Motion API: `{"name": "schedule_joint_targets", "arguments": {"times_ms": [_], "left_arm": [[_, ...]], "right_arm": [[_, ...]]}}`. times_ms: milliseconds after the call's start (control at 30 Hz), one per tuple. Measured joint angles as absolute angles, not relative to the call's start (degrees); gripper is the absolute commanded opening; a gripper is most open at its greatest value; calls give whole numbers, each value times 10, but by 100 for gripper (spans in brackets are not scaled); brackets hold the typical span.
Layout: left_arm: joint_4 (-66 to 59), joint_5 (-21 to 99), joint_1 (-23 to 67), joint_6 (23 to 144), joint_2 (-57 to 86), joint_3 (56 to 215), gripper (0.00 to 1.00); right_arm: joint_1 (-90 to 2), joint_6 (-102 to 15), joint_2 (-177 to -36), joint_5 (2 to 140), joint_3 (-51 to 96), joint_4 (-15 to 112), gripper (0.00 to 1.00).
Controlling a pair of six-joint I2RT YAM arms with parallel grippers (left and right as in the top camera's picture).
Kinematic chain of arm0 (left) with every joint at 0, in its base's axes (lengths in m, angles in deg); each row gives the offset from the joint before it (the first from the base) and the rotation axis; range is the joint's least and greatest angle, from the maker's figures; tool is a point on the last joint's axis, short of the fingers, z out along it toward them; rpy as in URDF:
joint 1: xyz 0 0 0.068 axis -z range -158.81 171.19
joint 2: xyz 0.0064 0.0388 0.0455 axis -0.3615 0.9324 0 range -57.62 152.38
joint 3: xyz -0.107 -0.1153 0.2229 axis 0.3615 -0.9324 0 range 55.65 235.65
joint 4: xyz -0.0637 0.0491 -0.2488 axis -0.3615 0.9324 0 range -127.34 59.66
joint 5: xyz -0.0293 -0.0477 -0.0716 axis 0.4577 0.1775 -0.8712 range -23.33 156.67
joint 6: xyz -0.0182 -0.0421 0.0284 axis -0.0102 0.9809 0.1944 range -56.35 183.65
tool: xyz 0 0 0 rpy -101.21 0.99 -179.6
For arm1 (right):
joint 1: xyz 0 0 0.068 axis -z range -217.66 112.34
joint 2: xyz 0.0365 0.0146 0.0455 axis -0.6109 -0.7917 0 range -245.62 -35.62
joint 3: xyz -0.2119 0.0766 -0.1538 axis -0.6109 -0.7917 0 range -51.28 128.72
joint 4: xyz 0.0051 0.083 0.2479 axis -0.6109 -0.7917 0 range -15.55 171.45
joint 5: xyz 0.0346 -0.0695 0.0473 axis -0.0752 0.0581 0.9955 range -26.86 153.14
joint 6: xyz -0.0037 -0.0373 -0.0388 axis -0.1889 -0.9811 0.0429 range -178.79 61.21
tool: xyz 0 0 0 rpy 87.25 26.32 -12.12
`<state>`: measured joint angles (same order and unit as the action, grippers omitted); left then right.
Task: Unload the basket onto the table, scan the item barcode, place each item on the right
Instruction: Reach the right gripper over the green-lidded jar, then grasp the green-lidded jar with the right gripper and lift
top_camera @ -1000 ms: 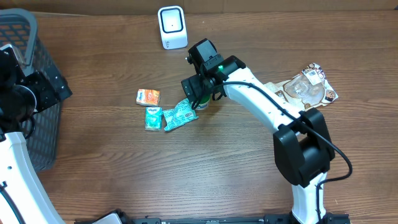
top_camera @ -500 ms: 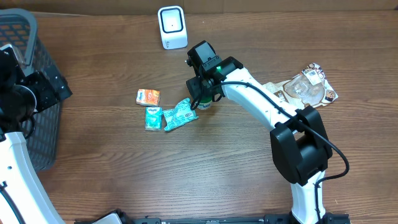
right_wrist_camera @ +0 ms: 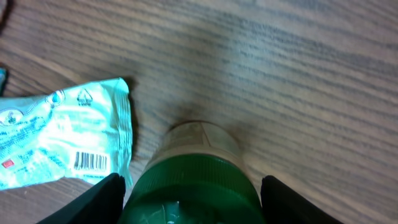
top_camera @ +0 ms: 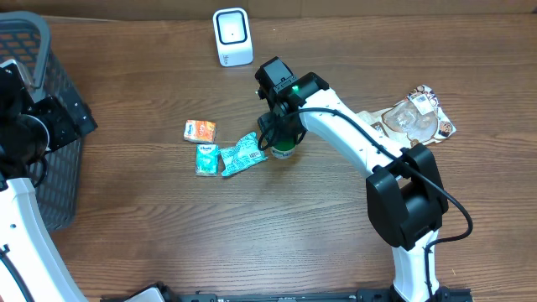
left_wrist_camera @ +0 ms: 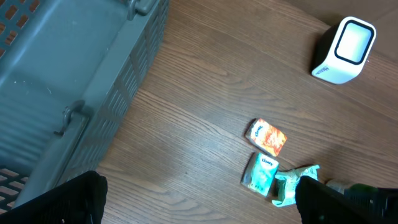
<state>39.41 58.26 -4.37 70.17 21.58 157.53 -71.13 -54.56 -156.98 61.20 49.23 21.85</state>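
Bottle one, scanner one, basket one

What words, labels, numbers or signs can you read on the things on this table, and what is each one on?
Teal wrapper: a barcode and a triangle recycling mark; its print is too small to read.
Teal tissue pack: white script logo, blurred.
Orange pack: blurred.
Green-capped bottle: no text in view.
Snack bag: print too small.
No word can be quoted.
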Motion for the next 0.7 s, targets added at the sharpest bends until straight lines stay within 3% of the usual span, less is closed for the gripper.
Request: {"name": "schedule_joint_targets", "arguments": {"times_ms": [233,433,700], "left_arm": [[394,583,-44,702,216,1575,100],[394,583,-44,702,216,1575,100],[394,583,-44,702,216,1575,100]], "right_arm": [[-711,-544,-1570,612,546,148,75],[-710,-506,-1570,613,676,40,75],[-706,-466,-1570,633,713,26,79]]}}
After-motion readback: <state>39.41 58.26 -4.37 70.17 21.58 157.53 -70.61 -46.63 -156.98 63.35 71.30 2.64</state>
